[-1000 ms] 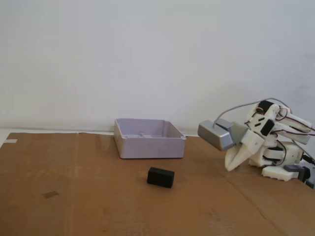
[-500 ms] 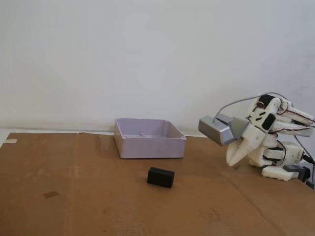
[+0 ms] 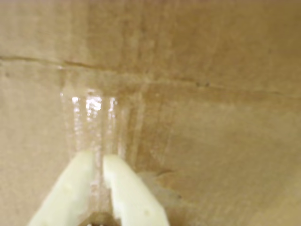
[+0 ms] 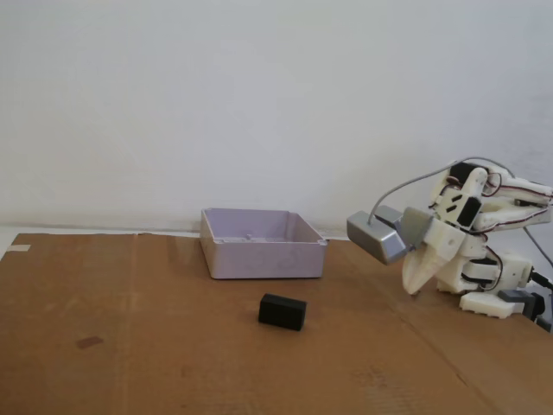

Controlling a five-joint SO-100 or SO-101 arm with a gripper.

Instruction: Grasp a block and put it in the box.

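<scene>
The black block point(image 4: 282, 311) lies on the brown cardboard in the fixed view, just in front of the pale lavender box point(image 4: 259, 259). Nothing shows inside the box. My white gripper point(image 4: 413, 290) hangs at the right, well apart from the block, pointing down just above the cardboard. In the wrist view the gripper point(image 3: 96, 159) comes up from the bottom edge with its two pale fingers point(image 3: 70, 188) nearly touching and nothing between them. Block and box are out of the wrist view, which shows only cardboard.
A silver-grey camera module point(image 4: 378, 239) with a grey cable rides on the gripper. The arm's base point(image 4: 497, 290) stands at the right edge. The cardboard point(image 4: 155, 363) has a seam point(image 3: 141, 75), a shiny tape patch point(image 3: 89, 115) and a dark stain point(image 4: 87, 342). A white wall stands behind.
The gripper's tip has risen slightly and drawn a little to the right, toward the arm's base. Block and box have not moved.
</scene>
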